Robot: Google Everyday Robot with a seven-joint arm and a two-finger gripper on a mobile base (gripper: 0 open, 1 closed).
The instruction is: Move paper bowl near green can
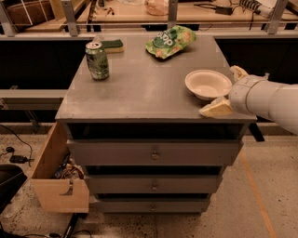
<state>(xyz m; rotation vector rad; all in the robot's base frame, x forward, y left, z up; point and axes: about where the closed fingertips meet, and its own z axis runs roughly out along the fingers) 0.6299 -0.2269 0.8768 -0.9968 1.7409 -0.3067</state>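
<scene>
The paper bowl [207,84] is an off-white shallow bowl sitting on the grey cabinet top [139,88] near its right edge. The green can [97,61] stands upright at the far left of the top, well apart from the bowl. My gripper [227,90] comes in from the right at the bowl's right side and is open. One pale finger [216,108] lies by the bowl's near rim and the other [238,72] by its far right rim. The white arm [270,100] extends off the right edge.
A flat green snack bag [170,42] lies at the back of the top. A green sponge [113,45] lies behind the can. A cardboard box stands open at the cabinet's lower left. A cluttered shelf [153,11] runs behind the cabinet.
</scene>
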